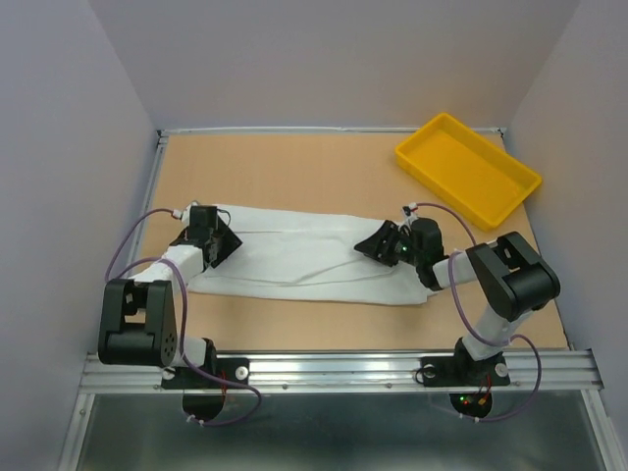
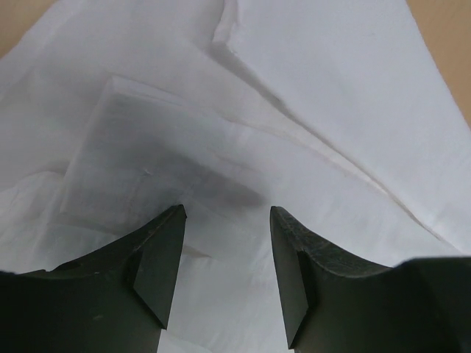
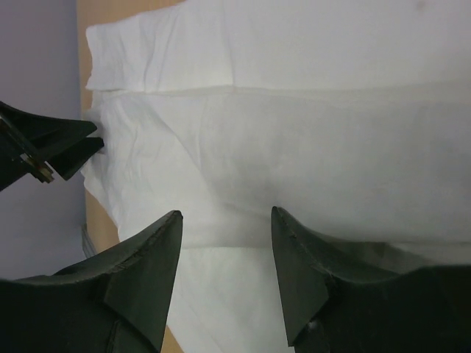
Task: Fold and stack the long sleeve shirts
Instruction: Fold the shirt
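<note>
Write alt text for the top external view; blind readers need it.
A white long sleeve shirt lies spread on a tan table, left gripper over one end, right gripper over the other. A yellow tray sits far right.

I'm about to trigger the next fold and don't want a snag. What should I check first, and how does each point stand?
1. Left hand open and empty: ok.
2. Right hand open and empty: ok.
3. Plain white long-sleeve shirt lies in a long band on the tan table: ok.
4. One hand above each end of the shirt: ok.
5. Yellow rectangular plastic tray apart from the shirt: ok.
6. Fingertips touching fabric: cannot tell.
</note>
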Robot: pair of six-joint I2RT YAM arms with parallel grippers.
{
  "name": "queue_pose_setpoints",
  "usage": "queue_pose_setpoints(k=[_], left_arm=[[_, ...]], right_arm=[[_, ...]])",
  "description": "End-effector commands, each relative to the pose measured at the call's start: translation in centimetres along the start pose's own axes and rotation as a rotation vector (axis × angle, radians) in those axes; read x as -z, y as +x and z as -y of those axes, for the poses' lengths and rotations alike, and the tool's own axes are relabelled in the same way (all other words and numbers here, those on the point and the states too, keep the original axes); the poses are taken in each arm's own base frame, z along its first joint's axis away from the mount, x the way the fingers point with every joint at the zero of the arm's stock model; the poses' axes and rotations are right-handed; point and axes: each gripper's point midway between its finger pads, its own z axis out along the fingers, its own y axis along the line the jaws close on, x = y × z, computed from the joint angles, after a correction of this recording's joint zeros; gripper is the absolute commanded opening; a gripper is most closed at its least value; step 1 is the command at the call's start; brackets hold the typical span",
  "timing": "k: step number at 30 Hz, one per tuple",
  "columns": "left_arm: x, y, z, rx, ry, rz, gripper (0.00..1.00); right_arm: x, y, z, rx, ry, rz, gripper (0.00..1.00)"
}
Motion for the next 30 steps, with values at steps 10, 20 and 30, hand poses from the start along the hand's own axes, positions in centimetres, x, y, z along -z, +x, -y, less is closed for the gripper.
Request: queue_pose_setpoints(k=[10,20,30], left_arm=[[4.2,-4.1,2.4,0.004,0.125,0.157,0.65],[2.4,-8.1,8.2,-0.133,0.249,0.163,0.66],[-3.8,-7.4,6.4,-0.08,0.106,0.074,0.66]], right_arm=[[3.2,-4.0,-1.2,0.112,0.037,0.135,0.58],[3.0,-9.9,1.3,0.063,0.131,0.262,0.58],[3.2,-10.1,7.5,-0.017,0.278,0.279,0.57]])
